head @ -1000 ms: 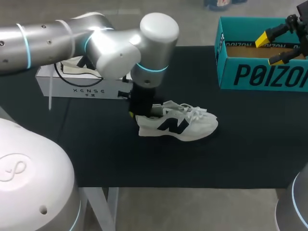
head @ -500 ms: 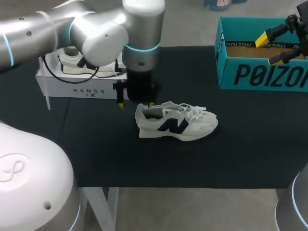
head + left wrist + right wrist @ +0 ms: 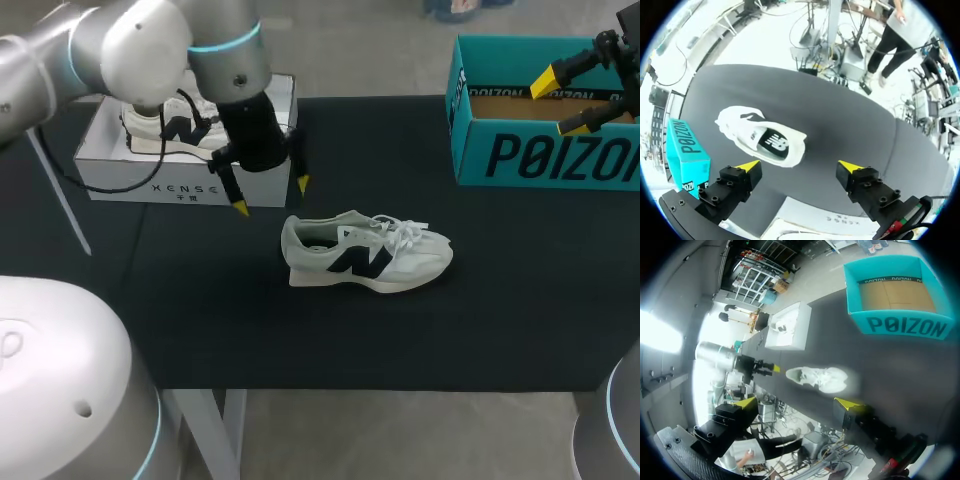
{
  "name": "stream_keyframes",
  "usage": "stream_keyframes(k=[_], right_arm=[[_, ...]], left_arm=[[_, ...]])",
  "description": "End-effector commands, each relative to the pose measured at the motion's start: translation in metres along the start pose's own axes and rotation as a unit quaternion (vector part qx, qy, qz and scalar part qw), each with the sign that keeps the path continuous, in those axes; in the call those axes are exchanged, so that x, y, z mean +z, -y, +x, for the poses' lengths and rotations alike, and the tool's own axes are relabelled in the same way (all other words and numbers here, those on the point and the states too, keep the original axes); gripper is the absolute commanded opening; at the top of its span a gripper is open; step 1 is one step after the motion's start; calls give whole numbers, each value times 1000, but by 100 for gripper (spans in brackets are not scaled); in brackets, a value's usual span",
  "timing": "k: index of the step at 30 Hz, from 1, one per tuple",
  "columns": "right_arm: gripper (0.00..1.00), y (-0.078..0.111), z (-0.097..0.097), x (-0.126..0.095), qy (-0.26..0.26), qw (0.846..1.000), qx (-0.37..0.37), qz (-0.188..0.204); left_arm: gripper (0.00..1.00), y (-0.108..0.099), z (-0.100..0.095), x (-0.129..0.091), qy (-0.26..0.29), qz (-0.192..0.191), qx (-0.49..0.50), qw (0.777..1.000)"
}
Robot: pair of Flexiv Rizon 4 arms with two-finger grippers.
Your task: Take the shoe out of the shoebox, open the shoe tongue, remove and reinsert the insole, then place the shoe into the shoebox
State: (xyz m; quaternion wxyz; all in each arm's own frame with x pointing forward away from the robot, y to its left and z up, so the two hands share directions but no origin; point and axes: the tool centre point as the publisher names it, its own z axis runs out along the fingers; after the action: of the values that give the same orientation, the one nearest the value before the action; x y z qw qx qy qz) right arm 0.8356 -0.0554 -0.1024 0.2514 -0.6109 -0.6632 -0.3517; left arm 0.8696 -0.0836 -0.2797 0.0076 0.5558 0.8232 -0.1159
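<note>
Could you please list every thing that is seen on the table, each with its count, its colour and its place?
shoe: one, white with a dark side mark, standing on its sole mid-table
shoebox: one, teal, open, far right of the table
white box: one, white, open, far left
second shoe: one, white and dark, inside the white box
table: one, black top
left hand: one, yellow tips, open, between white box and shoe
right hand: one, yellow tips, open, over the shoebox

The white shoe (image 3: 365,252) is showing a dark side mark against the black desk (image 3: 480,320); the teal shoebox (image 3: 545,160) is wearing black lettering on its side.
</note>
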Motion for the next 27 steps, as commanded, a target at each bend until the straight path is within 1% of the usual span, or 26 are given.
stream_keyframes(k=[1, 5, 6, 7, 8, 10, 11, 13, 15, 16, 19, 20, 21, 22, 23, 24, 27], right_arm=[[100, -2, -1, 0, 1, 1000, 0, 1], [100, -2, -1, 0, 1, 1000, 0, 1], [100, -2, -1, 0, 1, 1000, 0, 1], [100, -2, -1, 0, 1, 1000, 0, 1], [100, -2, -1, 0, 1, 1000, 0, 1], [100, -2, -1, 0, 1, 1000, 0, 1], [100, -2, -1, 0, 1, 1000, 0, 1], [100, -2, -1, 0, 1, 1000, 0, 1], [100, -2, -1, 0, 1, 1000, 0, 1], [100, -2, -1, 0, 1, 1000, 0, 1], [100, -2, -1, 0, 1, 1000, 0, 1], [100, -2, -1, 0, 1, 1000, 0, 1], [100, -2, -1, 0, 1, 1000, 0, 1], [100, -2, -1, 0, 1, 1000, 0, 1], [100, -2, -1, 0, 1, 1000, 0, 1], [100, -2, -1, 0, 1, 1000, 0, 1], [100, -2, -1, 0, 1, 1000, 0, 1]], left_arm=[[100, -6, 8, 3, 95, 39, -14, 995], [100, -6, 8, 3, 95, 39, -14, 995], [100, -6, 0, -3, 124, 24, -34, 991], [100, -5, -7, -8, 145, 20, -75, 986], [100, -4, -11, -13, 159, 15, -90, 983], [100, -3, -14, -19, 166, -4, -125, 978], [100, -2, -13, -21, 160, -10, -131, 978], [100, -3, -12, -26, 159, -17, -157, 975], [100, -3, -7, -28, 148, -14, -168, 975], [100, -2, -5, -29, 142, 0, -170, 975], [100, 4, 2, -23, 123, 65, -173, 975], [100, 5, 3, -21, 131, 94, -182, 970], [100, 6, 3, -20, 143, 125, -203, 960], [100, 5, 3, -18, 154, 148, -224, 951], [100, 7, 3, -16, 163, 179, -256, 936], [100, 8, 3, -14, 174, 193, -275, 926], [100, 8, 3, -14, 174, 193, -275, 926]])
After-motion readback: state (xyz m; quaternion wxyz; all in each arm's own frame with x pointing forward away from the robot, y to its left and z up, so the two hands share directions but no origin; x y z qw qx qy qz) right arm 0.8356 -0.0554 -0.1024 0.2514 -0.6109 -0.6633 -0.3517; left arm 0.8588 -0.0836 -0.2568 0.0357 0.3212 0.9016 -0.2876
